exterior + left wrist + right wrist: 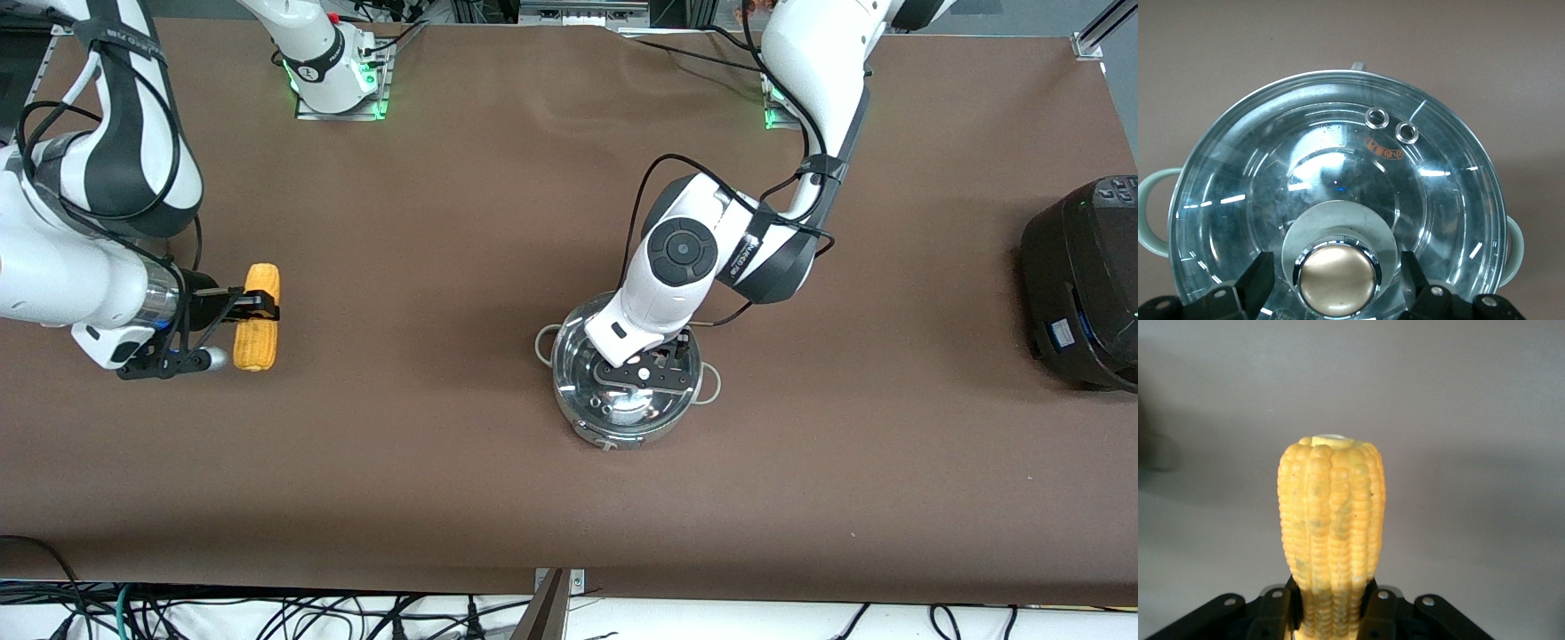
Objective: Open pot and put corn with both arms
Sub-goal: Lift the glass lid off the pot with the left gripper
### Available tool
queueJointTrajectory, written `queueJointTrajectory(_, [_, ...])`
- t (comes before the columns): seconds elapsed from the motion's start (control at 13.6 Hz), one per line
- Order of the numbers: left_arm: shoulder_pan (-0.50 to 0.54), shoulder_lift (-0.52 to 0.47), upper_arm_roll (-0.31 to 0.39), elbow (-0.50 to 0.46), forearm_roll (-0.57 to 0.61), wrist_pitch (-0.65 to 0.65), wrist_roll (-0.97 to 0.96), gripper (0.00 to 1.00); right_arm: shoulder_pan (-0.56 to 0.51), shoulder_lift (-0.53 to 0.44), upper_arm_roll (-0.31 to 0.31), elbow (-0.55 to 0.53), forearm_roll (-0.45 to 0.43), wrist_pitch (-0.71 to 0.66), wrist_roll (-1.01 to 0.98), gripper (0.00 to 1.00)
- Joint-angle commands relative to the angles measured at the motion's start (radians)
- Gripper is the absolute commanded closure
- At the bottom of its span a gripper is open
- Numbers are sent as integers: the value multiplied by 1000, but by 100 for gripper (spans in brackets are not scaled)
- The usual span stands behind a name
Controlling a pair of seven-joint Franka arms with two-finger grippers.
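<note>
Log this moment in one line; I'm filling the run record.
left gripper: open around lid knob | pot: lid on | right gripper: shut on corn

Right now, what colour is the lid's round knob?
Tan-gold knob, chrome-ringed; left wrist view.

Setting: a robotics laboratory, not a domestic kitchen. Evidence follows. Two white jointed arms, the right arm [98, 222] at the frame's left and the left arm [711, 258] right of centre, are bolted to metal base plates [342, 98] along the top edge of the frame, each base lit with green indicator lights. The desk [444, 462] is covered edge to edge in plain brown sheeting. Loose black cables [267, 613] trail along the bottom of the frame, below the desk's edge. Aluminium framing [1098, 31] shows at the upper right corner. Kitchenware is present only as test props: a steel pot [622, 391] at centre and a black cooker [1085, 284] at the right edge.
</note>
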Motion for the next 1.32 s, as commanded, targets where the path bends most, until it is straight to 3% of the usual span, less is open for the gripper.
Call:
queueJointTrajectory(0.0, [-12, 4, 13, 28, 18, -23, -11, 21, 51, 18, -4, 40, 12, -26, 66, 100])
queueJointTrajectory(0.15, [-12, 1, 19, 33, 16, -48, -9, 29, 66, 18, -4, 43, 12, -21, 74, 100])
queueJointTrajectory(0.73, [-13, 0, 25, 42, 11, -74, -12, 37, 105, 38, -5, 95, 11, -28, 83, 100])
queueJointTrajectory(0.81, [-13, 0, 25, 42, 11, -74, -11, 44, 105, 38, -5, 95, 11, -28, 85, 100])
queueJointTrajectory(1.17, [-13, 1, 28, 42, 10, -72, -12, 45, 105, 42, -5, 95, 12, -28, 86, 100])
queueJointTrajectory(1.25, [-13, 1, 28, 42, 10, -72, -12, 53, 105, 44, -4, 95, 12, -28, 86, 100])
